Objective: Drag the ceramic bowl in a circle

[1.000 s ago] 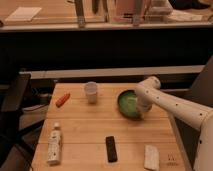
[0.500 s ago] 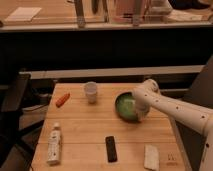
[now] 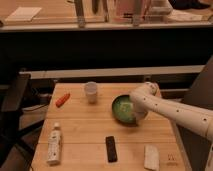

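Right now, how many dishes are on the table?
2: the white cup near the back middle, and the green ceramic bowl to its right, with the tool at its rim.

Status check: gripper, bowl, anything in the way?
Gripper at camera-right rim of ceramic bowl. Bowl upright. White cup nearest, apart at camera-left; black remote nearer the camera.
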Robot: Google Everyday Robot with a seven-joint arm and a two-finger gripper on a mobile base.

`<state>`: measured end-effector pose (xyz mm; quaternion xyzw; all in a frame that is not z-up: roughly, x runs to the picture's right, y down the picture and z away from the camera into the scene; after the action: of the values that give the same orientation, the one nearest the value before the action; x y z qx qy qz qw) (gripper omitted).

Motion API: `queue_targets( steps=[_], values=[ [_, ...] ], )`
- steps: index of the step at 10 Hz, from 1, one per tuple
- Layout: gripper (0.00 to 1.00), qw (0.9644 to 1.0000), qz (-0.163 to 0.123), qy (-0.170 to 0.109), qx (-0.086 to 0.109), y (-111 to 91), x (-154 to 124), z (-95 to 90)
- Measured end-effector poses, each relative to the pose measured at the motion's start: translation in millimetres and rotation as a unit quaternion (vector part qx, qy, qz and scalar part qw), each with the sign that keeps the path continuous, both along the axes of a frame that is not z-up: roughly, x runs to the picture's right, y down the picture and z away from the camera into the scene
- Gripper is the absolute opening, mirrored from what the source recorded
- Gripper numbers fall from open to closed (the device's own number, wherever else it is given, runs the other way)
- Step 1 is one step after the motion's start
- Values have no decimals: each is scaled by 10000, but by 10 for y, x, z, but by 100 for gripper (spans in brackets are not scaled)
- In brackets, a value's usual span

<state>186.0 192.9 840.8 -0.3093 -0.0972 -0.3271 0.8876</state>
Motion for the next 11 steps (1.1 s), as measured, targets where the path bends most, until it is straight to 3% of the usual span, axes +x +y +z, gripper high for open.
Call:
queue_targets(
  steps=[4,8,11],
  values=[
    [1,9997,-172,-174,42,-36,-209,3],
    [1,9987,-350,-357,41,148,-366,-177],
    [1,9975,-505,-493,90,89,-465,-152]
  ],
)
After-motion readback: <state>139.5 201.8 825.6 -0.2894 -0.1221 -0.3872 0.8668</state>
